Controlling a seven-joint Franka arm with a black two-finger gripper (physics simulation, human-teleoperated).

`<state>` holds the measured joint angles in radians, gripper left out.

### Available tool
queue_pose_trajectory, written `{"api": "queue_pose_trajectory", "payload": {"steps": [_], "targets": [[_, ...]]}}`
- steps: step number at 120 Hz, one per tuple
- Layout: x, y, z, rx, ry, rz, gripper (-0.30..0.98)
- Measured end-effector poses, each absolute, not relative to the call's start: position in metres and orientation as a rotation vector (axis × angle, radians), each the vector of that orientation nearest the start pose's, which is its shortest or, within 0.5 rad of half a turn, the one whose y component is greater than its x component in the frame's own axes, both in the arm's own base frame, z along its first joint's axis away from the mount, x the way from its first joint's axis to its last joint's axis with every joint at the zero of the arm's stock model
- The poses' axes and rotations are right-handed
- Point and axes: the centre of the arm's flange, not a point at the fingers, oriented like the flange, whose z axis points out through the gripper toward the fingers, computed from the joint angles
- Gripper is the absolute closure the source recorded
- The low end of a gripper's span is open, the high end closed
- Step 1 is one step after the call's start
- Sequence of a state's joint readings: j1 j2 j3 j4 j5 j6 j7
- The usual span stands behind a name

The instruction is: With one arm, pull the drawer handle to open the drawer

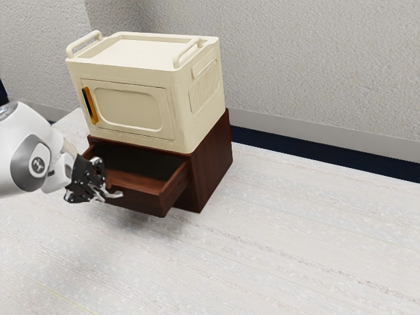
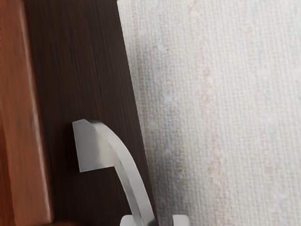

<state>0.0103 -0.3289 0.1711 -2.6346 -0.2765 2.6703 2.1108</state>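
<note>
"What's biggest around you?"

"A rough, pale wall [image 1: 321,72] stretching towards one o'clock in the exterior view, and a light floor [image 1: 295,262] spreading across to six."

"And the furniture?"

"A cream box [image 1: 131,111] at about ten or eleven o'clock from the view's centre. It sits on a dark red-brown cabinet [image 1: 213,161], which is at its six o'clock."

"Where's your arm?"

"My white arm [image 1: 20,147] comes in from nine o'clock."

"Is the drawer open?"

"Yes, the drawer [image 1: 144,200] stands out from the cabinet, between eight and nine o'clock, with its dark inside showing."

"And your pincer?"

"My pincer [image 1: 102,191] is also between eight and nine, right at the drawer's front. I can't tell whether it is spread or pinching anything."

"The handle?"

"The pale metal handle [image 2: 127,167] arches off the drawer's front, its curve reaching in to my pincer."
</note>
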Motion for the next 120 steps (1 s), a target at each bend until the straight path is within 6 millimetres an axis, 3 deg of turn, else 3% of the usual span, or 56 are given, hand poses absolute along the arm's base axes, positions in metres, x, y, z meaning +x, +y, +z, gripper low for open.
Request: {"api": "queue_pose_trajectory", "payload": {"steps": [37,82,95,111,120], "targets": [[0.396,0.082,0.395,-1.879,2.165,-0.552,0.74],[0.385,0.078,0.403,-1.849,2.176,-0.584,0.76],[0.385,0.075,0.405,-1.837,2.185,-0.588,0.63],[0.383,0.074,0.443,-1.792,2.172,-0.647,0.43],[0.396,0.075,0.492,-1.736,2.194,-0.634,0.36]]}}
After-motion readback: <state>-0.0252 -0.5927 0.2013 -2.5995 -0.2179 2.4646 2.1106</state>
